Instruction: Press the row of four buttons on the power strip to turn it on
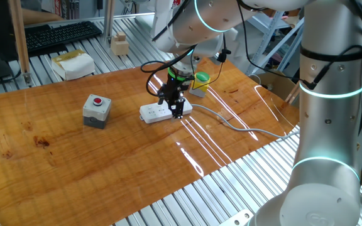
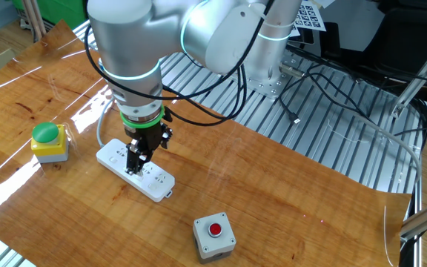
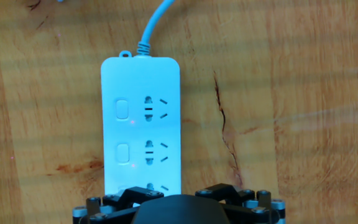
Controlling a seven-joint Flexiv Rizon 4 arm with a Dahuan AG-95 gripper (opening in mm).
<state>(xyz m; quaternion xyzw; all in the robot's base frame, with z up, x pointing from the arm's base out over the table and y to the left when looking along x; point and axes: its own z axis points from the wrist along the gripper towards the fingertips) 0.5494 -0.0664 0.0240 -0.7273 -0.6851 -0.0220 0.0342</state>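
Gripper (image 2: 135, 165), w/ fingers spread apart, is held low over power strip (image 2: 110, 158); a button (image 3: 122, 109) could be missed if alignment drifts, or strip shoved sideways.

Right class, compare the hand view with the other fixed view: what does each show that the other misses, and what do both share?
Only the hand view shows, close up, the power strip's buttons beside the sockets. Only the other fixed view shows the yellow box with a green button, the grey box with a red button, and the arm with its hand low over the strip. Both show the strip on the wooden table.
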